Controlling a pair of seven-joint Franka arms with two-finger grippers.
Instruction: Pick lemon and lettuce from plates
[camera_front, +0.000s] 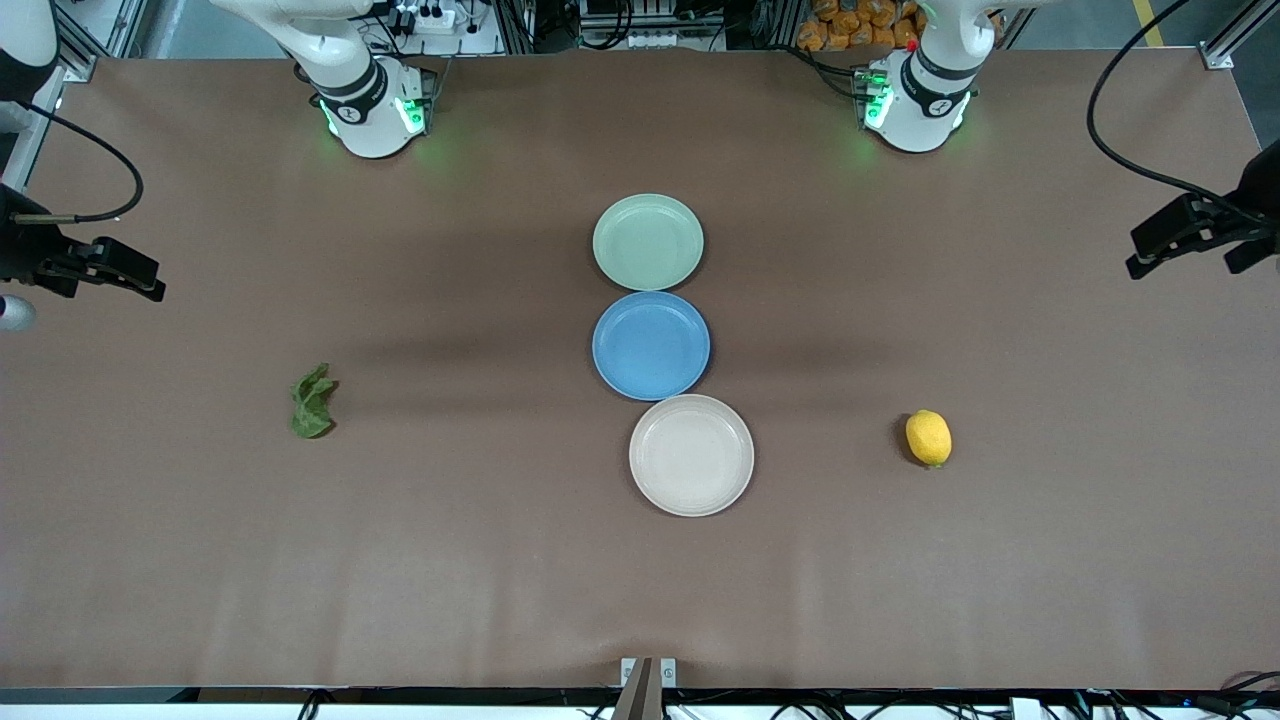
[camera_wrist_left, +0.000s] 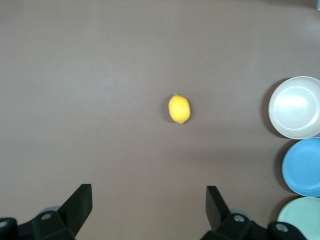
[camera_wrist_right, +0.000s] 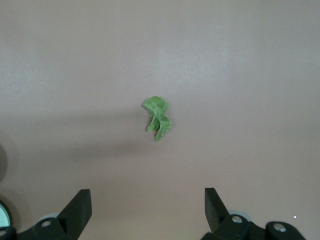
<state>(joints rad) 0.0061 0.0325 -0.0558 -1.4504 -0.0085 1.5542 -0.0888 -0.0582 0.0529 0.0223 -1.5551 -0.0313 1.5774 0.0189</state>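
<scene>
Yellow lemon (camera_front: 928, 437) and green lettuce (camera_front: 312, 401) on bare table, plates (camera_front: 648, 241) empty, left gripper (camera_wrist_left: 149, 200) and right gripper (camera_wrist_right: 148, 202) spread wide, partly cut off at table ends.

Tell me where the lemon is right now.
The lemon lies on the bare table toward the left arm's end, beside the beige plate but well apart from it, not on any plate.

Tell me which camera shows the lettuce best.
The right wrist view: the lettuce lies mid-frame on bare table, its ragged folds clear, ahead of the open right tool. The front view shows it smaller, toward the right arm's end. The left wrist view misses it.
</scene>
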